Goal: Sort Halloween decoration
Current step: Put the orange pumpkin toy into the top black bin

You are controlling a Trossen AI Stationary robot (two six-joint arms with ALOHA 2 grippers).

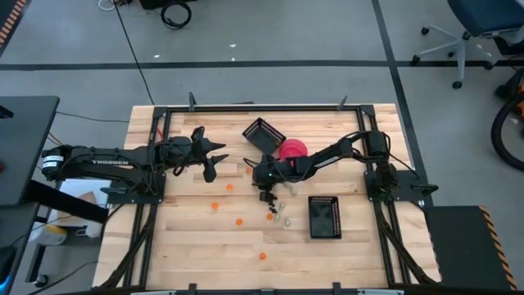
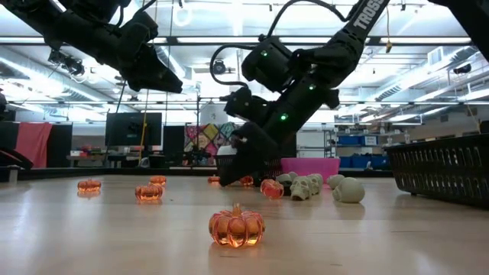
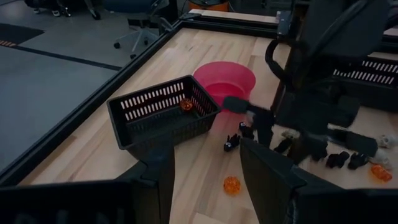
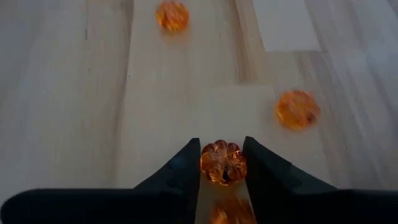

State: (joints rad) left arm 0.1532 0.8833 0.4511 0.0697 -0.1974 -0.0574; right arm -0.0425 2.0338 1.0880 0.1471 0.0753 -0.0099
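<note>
**Inspector A:** High view first. The right gripper (image 1: pixel 264 194) is recorded low over the bench (image 1: pixel 196 246), mid-way across, near the pink bowl (image 1: pixel 293 149). The left gripper (image 1: pixel 211 160) is held apart from it, waiting. Orange pumpkins (image 1: pixel 239 221) are scattered on the boards; one basket (image 1: pixel 264 135) lies tilted by the bowl, a second basket (image 1: pixel 324 216) sits nearer the front.

**Inspector B:** Low view: pale skulls (image 2: pixel 306 186) are seen grouped near the right arm, and more pumpkins lie loose on the bench, one pumpkin (image 2: pixel 237 226) close to the camera. This is partly legible from above.

**Inspector A:** Left wrist view: the left fingers (image 3: pixel 264 168) are spread, nothing between them. One pumpkin is already inside the tilted basket; black trinkets (image 3: pixel 232 142) lie unsorted beside it.

**Inspector B:** Right wrist view, and only there: the right fingers (image 4: pixel 180 171) are clamped on an orange pumpkin (image 4: pixel 223 163).

**Inspector A:** Judgement: sorting is at an early stage. Most pieces remain on the bench.
</note>
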